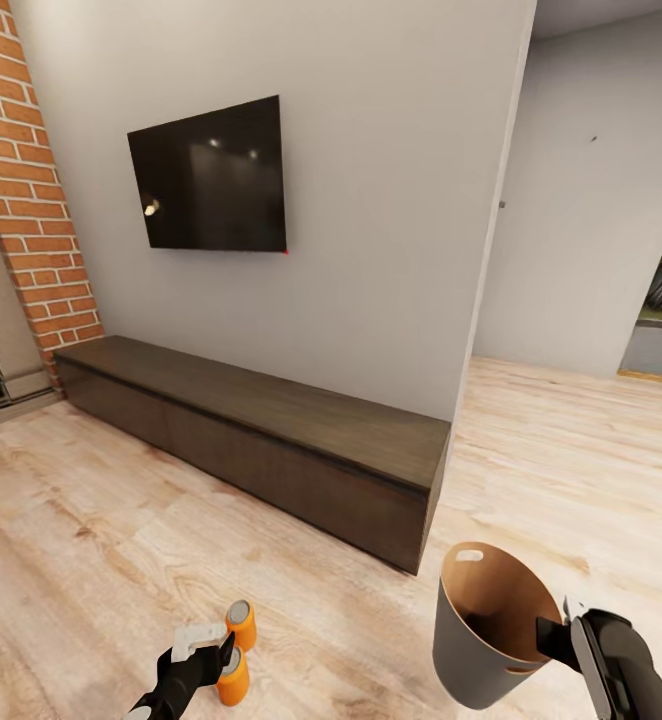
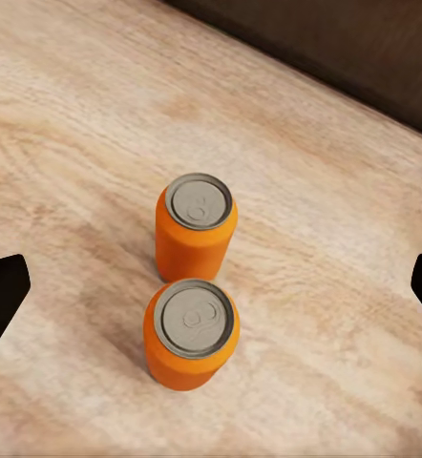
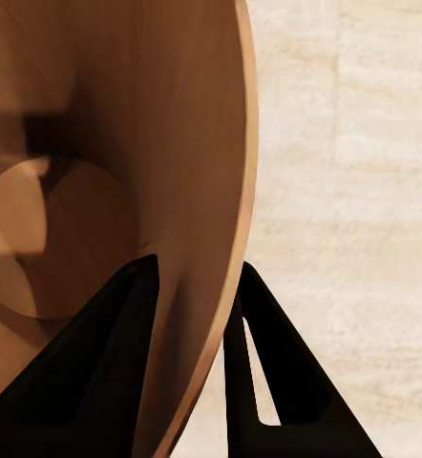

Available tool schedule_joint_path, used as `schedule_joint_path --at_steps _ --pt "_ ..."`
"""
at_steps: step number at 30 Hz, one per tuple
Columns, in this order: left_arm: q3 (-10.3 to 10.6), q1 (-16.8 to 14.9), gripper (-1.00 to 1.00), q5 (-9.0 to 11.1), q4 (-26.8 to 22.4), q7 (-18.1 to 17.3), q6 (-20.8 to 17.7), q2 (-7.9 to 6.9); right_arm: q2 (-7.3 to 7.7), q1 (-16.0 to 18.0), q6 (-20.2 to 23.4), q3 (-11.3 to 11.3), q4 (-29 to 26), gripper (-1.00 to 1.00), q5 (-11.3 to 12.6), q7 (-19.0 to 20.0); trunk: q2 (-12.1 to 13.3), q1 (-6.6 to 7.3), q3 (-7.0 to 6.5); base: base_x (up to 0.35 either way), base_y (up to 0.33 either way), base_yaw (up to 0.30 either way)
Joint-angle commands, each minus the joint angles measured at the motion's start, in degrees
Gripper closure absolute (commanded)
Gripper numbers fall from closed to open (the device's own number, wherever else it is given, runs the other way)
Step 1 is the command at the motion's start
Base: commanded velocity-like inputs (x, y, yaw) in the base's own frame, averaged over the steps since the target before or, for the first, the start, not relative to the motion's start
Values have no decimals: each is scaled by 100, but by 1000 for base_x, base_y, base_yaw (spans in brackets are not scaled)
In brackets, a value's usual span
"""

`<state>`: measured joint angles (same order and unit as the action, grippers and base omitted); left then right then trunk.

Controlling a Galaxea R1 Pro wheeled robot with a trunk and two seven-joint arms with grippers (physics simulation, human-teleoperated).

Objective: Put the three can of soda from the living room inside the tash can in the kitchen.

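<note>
Cans come first: two small bright orange soda cans with flat silver-grey tops stand upright on the light wood plank floor (image 1: 91,540), one just behind the other and nearly touching; the nearer can (image 2: 190,333) sits closest to the robot and the farther can (image 2: 196,225) stands just beyond it toward the long low dark brown cabinet (image 1: 271,440). The left gripper (image 2: 211,286) hangs above the pair with its black fingers spread wide, one fingertip (image 2: 1,291) at each side of the wrist picture and neither touching a can; in the head view it is seen at the nearer can (image 1: 234,678), with the farther can (image 1: 241,624) just beyond. The right gripper (image 3: 197,334) is clamped on the rim of the small round tapered bin, pale grey outside and tan-brown inside (image 1: 476,650), one black finger (image 3: 106,372) inside the wall and the other outside. The bin is held tilted at the robot's right, its oval handle hole on the far rim, its interior showing nothing but bare brown surface. Behind, a black television (image 1: 209,177) hangs on the grey wall above the cabinet, beside a red brick column (image 1: 31,190).
</note>
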<state>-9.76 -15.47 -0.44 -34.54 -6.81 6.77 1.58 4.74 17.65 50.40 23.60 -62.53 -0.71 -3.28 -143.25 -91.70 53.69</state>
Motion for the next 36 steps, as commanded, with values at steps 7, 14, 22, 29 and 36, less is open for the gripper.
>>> schedule_joint_path --at_steps 7,14,22,29,36 --pt "0 0 -100 0 -1 -4 0 0 300 6 -4 3 -177 100 71 12 0 0 0 0 0 0" --pt "0 0 -100 0 0 -4 0 0 699 161 0 4 -241 100 95 12 0 0 0 0 0 0" --pt "0 0 -100 0 0 -4 0 0 735 341 6 -28 -250 100 115 12 -7 -12 112 0 0 0" --pt "0 0 -100 0 -4 -4 2 0 725 352 5 -55 -252 100 123 13 -16 -31 300 0 0 0" --pt "0 0 -100 0 -8 -4 4 0 724 353 5 -65 -260 100 124 17 -19 -36 402 0 0 0"
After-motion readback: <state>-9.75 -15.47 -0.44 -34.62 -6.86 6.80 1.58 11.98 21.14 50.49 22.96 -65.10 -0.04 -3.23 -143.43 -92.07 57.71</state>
